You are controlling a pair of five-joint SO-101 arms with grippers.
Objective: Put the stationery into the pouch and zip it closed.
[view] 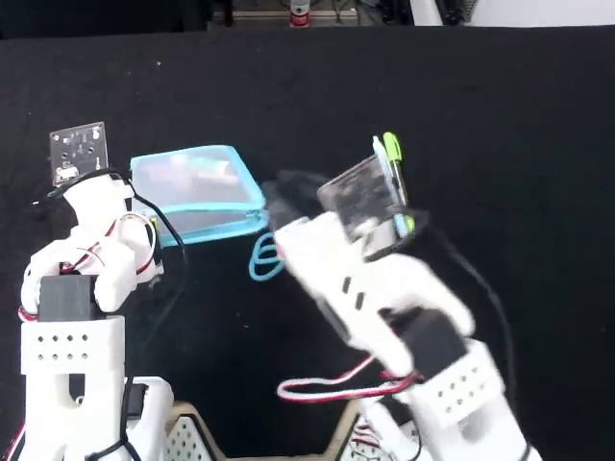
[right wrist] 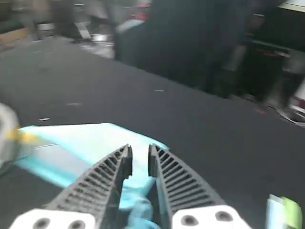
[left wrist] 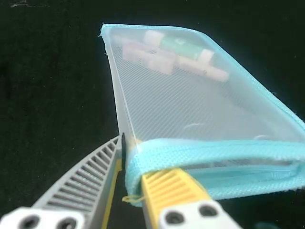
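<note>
Room over the table (view: 480,106) beyond the pouch (view: 192,182); left arm (view: 91,240) and right arm (view: 375,279) at its ends.

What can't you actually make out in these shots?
- What the items inside the pouch are: in the left wrist view the mesh blurs them into pale and green shapes.
- How far the zip is closed: in the high view the zip is too small to tell.
</note>
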